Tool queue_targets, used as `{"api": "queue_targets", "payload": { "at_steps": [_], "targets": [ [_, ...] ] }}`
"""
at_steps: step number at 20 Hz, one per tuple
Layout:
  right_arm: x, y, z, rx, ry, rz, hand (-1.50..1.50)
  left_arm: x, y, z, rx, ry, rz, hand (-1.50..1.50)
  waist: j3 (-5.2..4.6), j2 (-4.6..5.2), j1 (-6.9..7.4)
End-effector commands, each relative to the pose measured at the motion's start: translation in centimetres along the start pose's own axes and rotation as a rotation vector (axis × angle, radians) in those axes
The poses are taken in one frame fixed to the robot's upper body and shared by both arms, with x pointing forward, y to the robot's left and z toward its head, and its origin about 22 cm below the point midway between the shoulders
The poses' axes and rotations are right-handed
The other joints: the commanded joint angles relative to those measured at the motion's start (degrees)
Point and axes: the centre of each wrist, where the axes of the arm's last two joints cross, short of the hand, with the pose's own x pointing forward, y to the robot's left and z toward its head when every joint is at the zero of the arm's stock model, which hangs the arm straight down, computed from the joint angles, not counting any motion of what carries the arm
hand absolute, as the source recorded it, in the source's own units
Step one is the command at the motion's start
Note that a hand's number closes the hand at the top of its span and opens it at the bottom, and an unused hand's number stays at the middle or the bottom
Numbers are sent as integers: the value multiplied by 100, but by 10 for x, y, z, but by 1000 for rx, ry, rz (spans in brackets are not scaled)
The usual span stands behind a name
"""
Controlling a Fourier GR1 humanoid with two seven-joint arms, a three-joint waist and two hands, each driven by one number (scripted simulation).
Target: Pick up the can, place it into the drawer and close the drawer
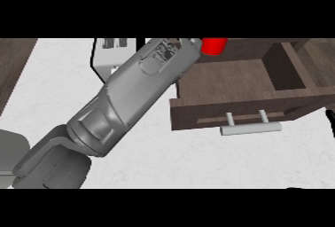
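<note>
The red can (214,45) shows at the view's top edge, over the back left corner of the open wooden drawer (229,84). The drawer is pulled out, and its pale bar handle (251,128) faces me. My left forearm crosses the view from the lower left up to the can. Only the base of my left hand (175,44) shows beside the can; the rest is cut off by the top edge. I cannot see whether it holds the can. A black sliver at the right edge, beside the drawer front, looks like part of my right hand (329,117).
A white appliance (112,55) with dark slots stands at the back, partly behind my forearm. The white counter (196,159) spreads in front of the drawer. The drawer's raised brown walls (288,66) enclose its right side.
</note>
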Motion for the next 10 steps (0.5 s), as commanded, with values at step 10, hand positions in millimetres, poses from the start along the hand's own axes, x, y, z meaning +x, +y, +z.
{"api": "queue_targets", "payload": {
  "at_steps": [10],
  "targets": [
    [-10, 7, -15, 5, -17, 5, -150, -40, 3, 0, 64, -18, -121, 150, 6, 77, -161]
  ]
}}
